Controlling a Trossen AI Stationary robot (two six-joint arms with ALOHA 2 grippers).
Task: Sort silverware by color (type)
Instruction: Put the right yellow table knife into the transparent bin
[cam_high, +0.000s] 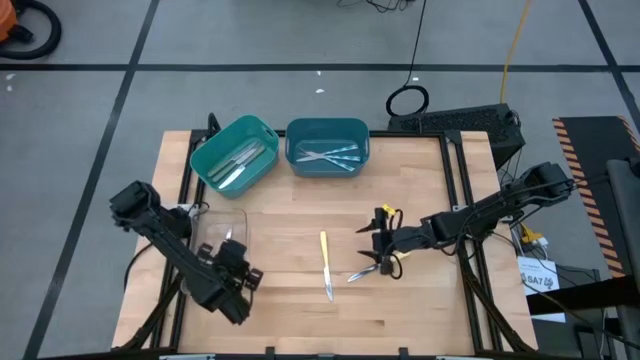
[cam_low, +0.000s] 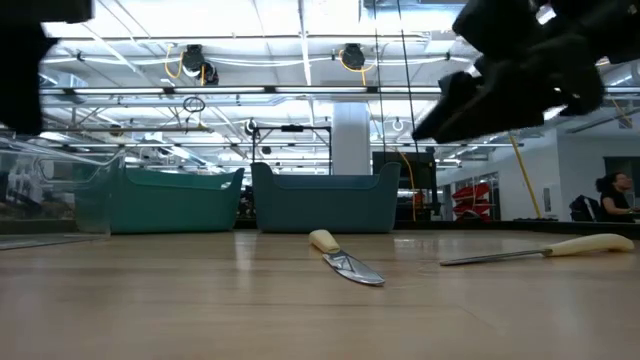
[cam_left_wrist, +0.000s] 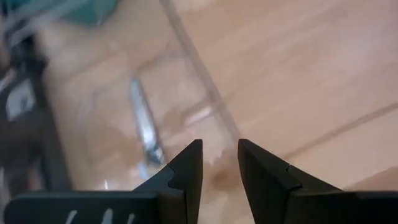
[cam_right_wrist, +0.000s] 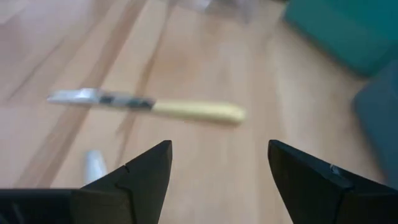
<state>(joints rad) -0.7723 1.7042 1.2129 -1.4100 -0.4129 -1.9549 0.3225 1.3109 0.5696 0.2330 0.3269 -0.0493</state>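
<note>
Right gripper (cam_high: 383, 262), fingers wide apart and holding nothing, hangs over the yellow-handled slim utensil (cam_high: 361, 273) right of mid-table; a second yellow-handled knife (cam_high: 325, 264) lies nearby. Left gripper (cam_high: 238, 272), slightly parted, empty, near the front-left corner

We counted two teal bins at the table's far edge, the left bin (cam_high: 234, 150) and the right bin (cam_high: 327, 145), each holding a few utensils too bunched to number. One clear tray (cam_high: 215, 228) held one utensil (cam_high: 228, 238). Two yellow-handled utensils lay on the bare wood: one knife (cam_high: 326, 265) and a second piece (cam_high: 366, 270).
</note>
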